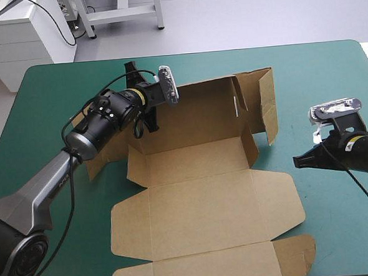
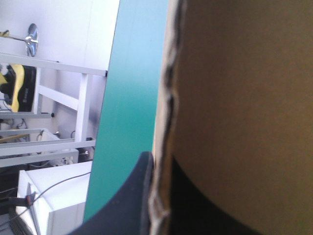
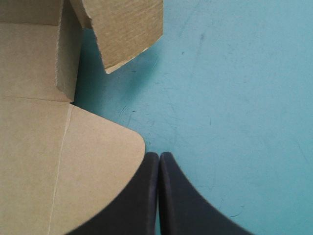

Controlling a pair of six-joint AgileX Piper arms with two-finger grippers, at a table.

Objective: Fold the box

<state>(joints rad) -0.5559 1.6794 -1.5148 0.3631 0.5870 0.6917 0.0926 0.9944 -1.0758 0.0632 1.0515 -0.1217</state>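
Observation:
The brown box (image 1: 200, 193) lies in the middle of the table, its back wall and right side flap (image 1: 266, 101) raised and its lid panels flat toward the front edge. My left gripper (image 1: 144, 125) is at the box's rear left corner, shut on the back wall. In the left wrist view the board's cut edge (image 2: 164, 122) runs between my left gripper's (image 2: 159, 164) black fingers. My right gripper (image 1: 296, 162) hovers over the cover just right of the box, shut and holding nothing. In the right wrist view, my right gripper (image 3: 159, 155) points past the rounded lid flap (image 3: 73, 161).
Bare teal-green cover (image 1: 331, 91) stretches from the box to the table's right edge, and more shows ahead of the right gripper (image 3: 234, 98). A raised flap (image 3: 127, 34) stands ahead of that gripper, on the box's side.

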